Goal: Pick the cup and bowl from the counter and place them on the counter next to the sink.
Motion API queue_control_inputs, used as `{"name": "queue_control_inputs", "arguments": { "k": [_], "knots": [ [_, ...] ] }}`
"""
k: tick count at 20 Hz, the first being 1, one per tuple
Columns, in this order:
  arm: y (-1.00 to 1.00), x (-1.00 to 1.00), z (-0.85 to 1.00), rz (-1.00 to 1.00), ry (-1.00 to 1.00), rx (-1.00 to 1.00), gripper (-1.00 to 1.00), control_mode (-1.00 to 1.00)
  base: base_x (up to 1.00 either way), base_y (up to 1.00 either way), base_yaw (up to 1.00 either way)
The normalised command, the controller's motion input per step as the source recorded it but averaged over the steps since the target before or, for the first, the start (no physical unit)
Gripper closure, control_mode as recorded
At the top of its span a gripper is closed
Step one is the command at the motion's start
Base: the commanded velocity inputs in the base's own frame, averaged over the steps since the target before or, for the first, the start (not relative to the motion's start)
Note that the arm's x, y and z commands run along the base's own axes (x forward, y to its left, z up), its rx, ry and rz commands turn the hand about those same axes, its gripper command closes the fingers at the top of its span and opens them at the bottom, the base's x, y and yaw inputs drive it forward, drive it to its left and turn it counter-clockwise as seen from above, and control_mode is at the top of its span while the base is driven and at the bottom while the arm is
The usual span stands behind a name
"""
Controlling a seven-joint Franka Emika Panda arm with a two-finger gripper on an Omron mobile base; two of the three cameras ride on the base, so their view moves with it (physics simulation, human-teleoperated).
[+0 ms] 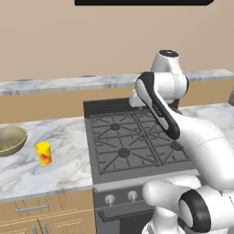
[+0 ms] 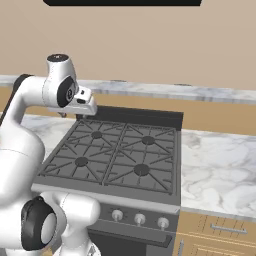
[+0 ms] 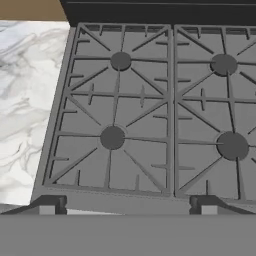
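I'm hovering my spread-jawed gripper over the stove; swinging left could topple the cup.

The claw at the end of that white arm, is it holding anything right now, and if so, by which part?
Nothing is held. The gripper is open over the stove, its fingertips apart with nothing between them. The cup and the bowl sit on the counter, untouched.

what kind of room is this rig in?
A simulated home kitchen, by the look of it: a gas stove with knobs, a white marble counter over wooden cabinets, and a bowl beside a cup.
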Motion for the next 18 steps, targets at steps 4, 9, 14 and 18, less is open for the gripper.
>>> {"name": "queue_control_inputs", "arguments": {
  "k": [4, 9, 14, 18],
  "knots": [
    [0.64, -0.12, 0.00, 0.00, -0.03, 0.00, -1.00, -1.00, 0.00, 0.00, 0.00],
    [1.00, 0.00, -0.13, 0.00, -0.01, -0.01, -1.00, -1.00, 0.00, 0.00, 0.00],
    [0.79, 0.00, -0.03, 0.00, -0.03, 0.01, -1.00, -1.00, 0.00, 0.00, 0.00],
    [0.48, 0.00, 0.00, 0.00, -0.06, 0.16, -1.00, -1.00, 0.00, 0.00, 0.00]
  ]
}}
